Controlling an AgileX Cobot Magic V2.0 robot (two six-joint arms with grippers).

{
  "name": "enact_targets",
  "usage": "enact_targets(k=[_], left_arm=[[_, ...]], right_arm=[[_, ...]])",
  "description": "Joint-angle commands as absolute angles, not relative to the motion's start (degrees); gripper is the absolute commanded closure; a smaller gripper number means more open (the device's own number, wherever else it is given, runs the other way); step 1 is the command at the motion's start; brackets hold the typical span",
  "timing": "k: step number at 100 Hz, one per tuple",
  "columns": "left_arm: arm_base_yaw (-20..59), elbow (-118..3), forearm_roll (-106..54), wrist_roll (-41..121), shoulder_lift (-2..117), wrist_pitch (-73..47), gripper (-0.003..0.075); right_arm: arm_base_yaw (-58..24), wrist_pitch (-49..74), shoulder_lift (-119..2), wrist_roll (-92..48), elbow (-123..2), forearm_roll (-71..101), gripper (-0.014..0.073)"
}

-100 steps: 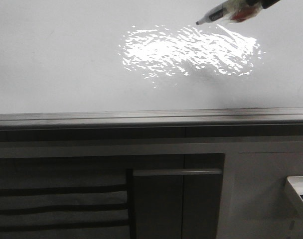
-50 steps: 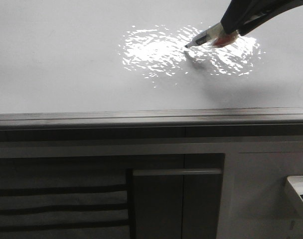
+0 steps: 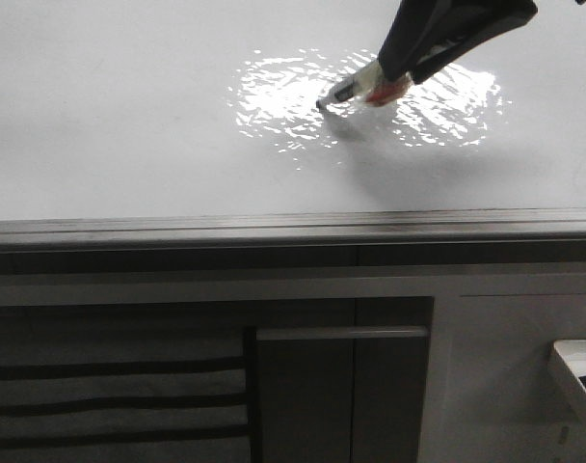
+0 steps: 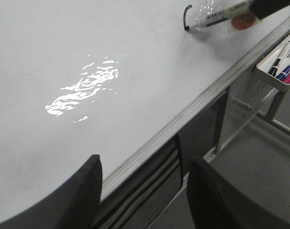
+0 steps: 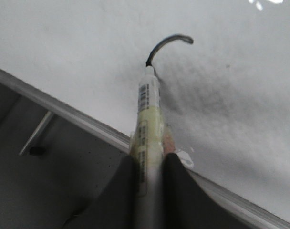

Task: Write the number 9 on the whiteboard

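The whiteboard is a large glossy white board with a glare patch and a grey frame edge. My right gripper is shut on a white marker pen, whose tip touches the board inside the glare. In the right wrist view the pen sits between the fingers, its tip at the end of a short curved black stroke, the first part of the number 9. The stroke and pen also show in the left wrist view. My left gripper is open and empty, over the board's near edge.
Below the board edge are grey cabinet panels with dark slats at the left. A white tray holding several pens hangs at the board's right end; it also shows in the front view.
My right gripper has come down and to the left with the pen. The tip went from above the board onto the glare patch and drew a short curved stroke.
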State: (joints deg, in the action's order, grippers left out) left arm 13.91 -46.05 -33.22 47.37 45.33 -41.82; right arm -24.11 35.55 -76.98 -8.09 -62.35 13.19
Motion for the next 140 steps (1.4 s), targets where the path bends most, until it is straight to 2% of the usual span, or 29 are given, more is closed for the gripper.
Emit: enact_targets(k=[1,13,40,62,79,95,112,140], left_arm=[[13.8,-47.6,-35.5,47.0,44.9,-38.4,0.0356],[13.8,-47.6,-35.5,47.0,44.9,-38.3,0.0356],[13.8,-47.6,-35.5,47.0,44.9,-38.3,0.0356],[13.8,-47.6,-36.0,47.0,44.9,-38.4,0.0356],[14.9,-48.6,-39.9,51.0,46.8,-41.7,0.0356],[20.9,-52.0,-41.1,58.6,51.8,-47.4,0.0356],[29.8,-54.9,-41.1,64.7,59.4,-46.6,0.0355],[42.1,-62.2,-40.6,67.7,71.4,-40.0,0.0352]], right_arm=[[-22.5,35.2,-75.4,-8.1,-63.9,10.0,0.0658],[-20.9,32.1,-73.6,-7.4,-64.7,10.1,0.0658],[-21.0,36.3,-74.1,-7.4,-65.5,10.1,0.0658],[-25.5,35.0,-74.4,-7.9,-57.3,11.0,0.0658],[-27.1,37.3,-72.0,-9.0,-60.3,11.1,0.0658],[-31.1,48.3,-68.1,-22.8,-65.9,11.1,0.0658],[-34.7,56.6,-65.3,-38.9,-69.6,11.1,0.0658],[-35.4,58.3,-63.9,-42.1,-69.8,11.1,0.0658]])
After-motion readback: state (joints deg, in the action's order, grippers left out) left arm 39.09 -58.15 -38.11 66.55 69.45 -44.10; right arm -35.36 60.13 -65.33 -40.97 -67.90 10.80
